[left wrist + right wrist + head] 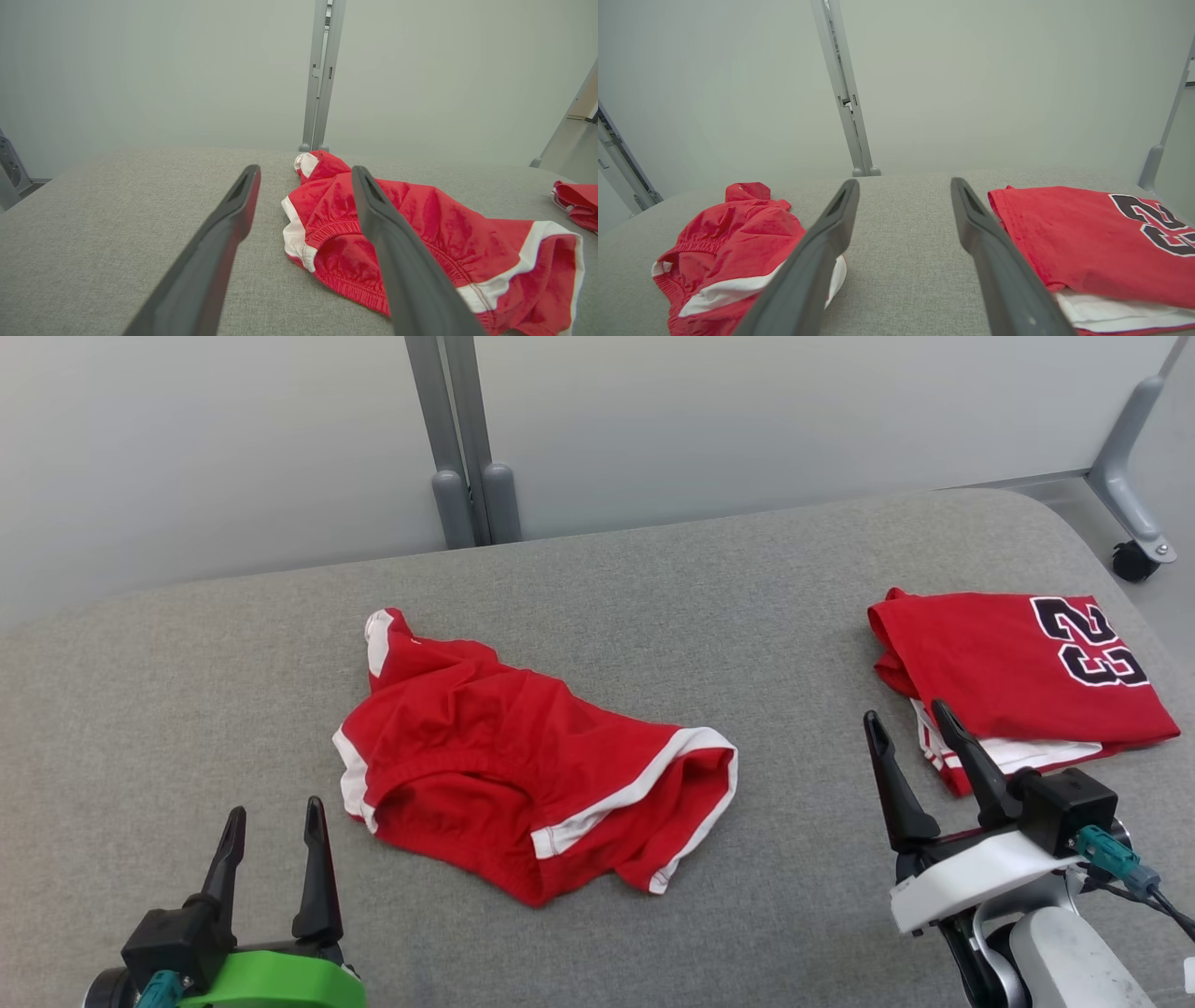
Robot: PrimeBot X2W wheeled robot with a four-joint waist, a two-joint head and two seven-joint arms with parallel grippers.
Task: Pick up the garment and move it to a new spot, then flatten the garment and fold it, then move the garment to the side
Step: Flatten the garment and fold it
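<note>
The left gripper (274, 808) is poised over the near left of the grey padded table (187, 663), its fingers spread and empty. Crumpled red shorts (504, 756) with white trim lie at the table's centre, clear of both grippers. The right gripper (906, 712), its fingers likewise apart and empty, sits by the near edge of a folded red jersey (999, 663) numbered 23, far right.

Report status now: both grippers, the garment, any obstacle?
Left gripper open, empty; right gripper open, empty. Red shorts crumpled at centre, untouched. Folded red jersey at right, clear of shorts.
</note>
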